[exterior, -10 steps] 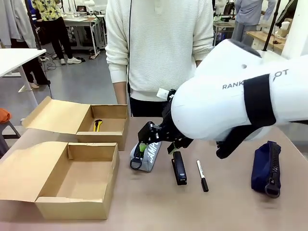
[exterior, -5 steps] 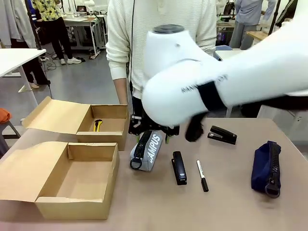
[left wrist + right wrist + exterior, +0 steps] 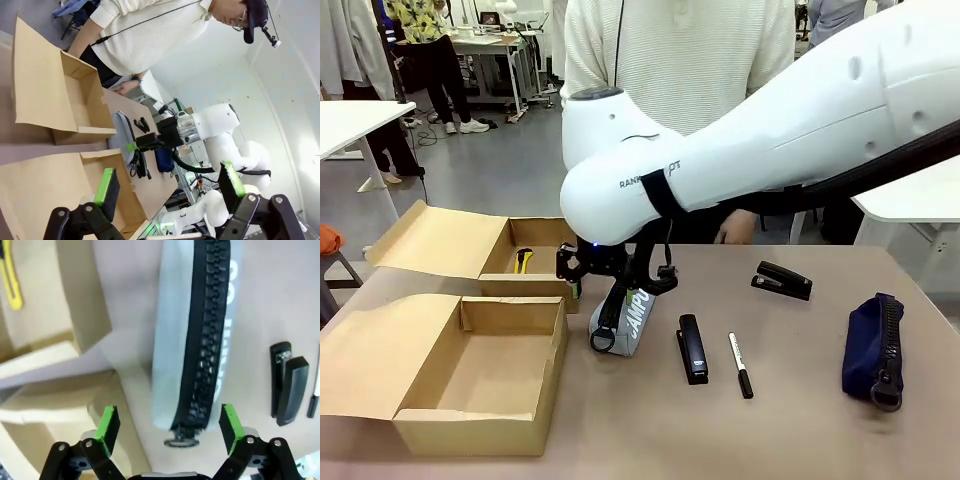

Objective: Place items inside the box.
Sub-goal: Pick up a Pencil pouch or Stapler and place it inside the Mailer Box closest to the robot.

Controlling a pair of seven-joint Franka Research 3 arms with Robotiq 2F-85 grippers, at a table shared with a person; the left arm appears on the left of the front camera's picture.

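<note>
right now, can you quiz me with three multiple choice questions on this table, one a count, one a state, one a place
1. How many black staplers lie on the table? A one; B two; C three.
2. The right hand is: A shut on a stapler; B open over the grey pencil case; C shut with nothing in it.
3. The yellow cutter is: A in the smaller far box; B on the table; C under the grey pencil case.
Answers: 1 B, one sits by the pen, another farther right. 2 B, its fingers stand wide apart either side of the case's end. 3 A, it lies on that box's floor.
</note>
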